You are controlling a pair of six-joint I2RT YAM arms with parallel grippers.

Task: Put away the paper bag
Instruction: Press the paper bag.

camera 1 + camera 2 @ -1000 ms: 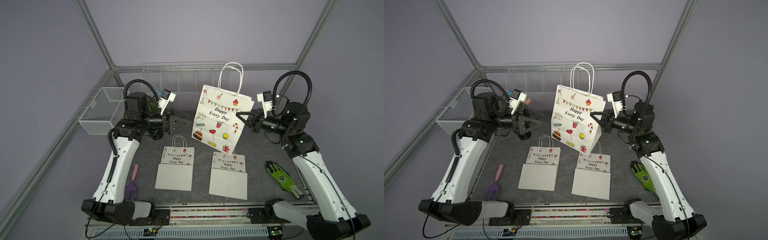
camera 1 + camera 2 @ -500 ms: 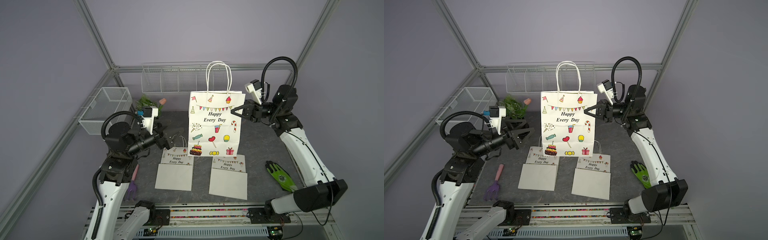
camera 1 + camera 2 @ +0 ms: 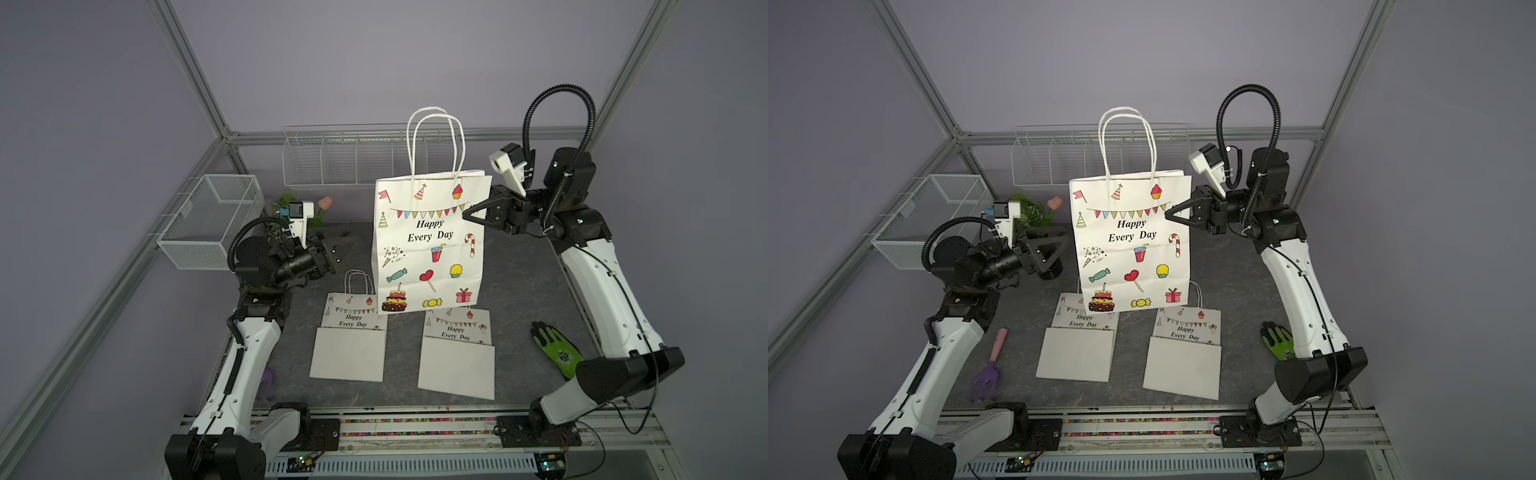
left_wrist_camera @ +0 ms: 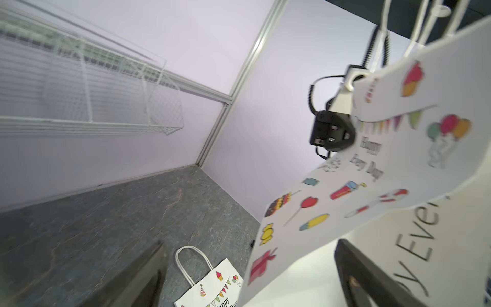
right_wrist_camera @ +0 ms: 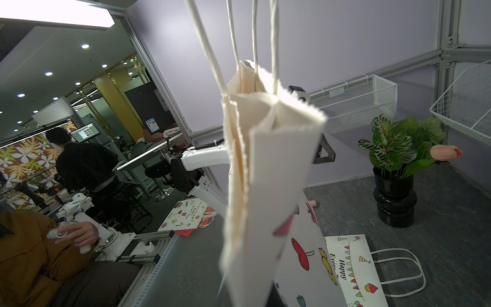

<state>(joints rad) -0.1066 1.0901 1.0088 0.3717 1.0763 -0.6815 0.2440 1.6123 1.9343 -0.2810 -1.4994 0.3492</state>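
Pinching the right-hand edge of the paper bag (image 3: 430,249), the right gripper (image 3: 466,216) is clamping tight on the paper and holding the bag upright in the middle of the frame. The bag's bottom is appearing to hang just above the flat bags (image 3: 353,332) lying at lower centre on the table (image 3: 519,282). The left gripper (image 3: 1057,249) is standing wide, gripping nothing, left of the bag and apart from it.

Doing this step well is likely calling for a slow carry, since a one-sided pinch is letting the bag swing and twist. The rope handles (image 5: 210,53) are sticking up and could be snagging on wire, so the free gripper should be steadying the far edge.

The wire rack (image 3: 345,160) across the upper centre, split into compartments, is showing nothing inside. The mesh basket (image 3: 208,220) at mid left is looking empty too. The bag's mouth is lying nearly flat in the right wrist view, with no contents showing. A black vase (image 5: 394,196) is holding a green plant (image 5: 398,141).
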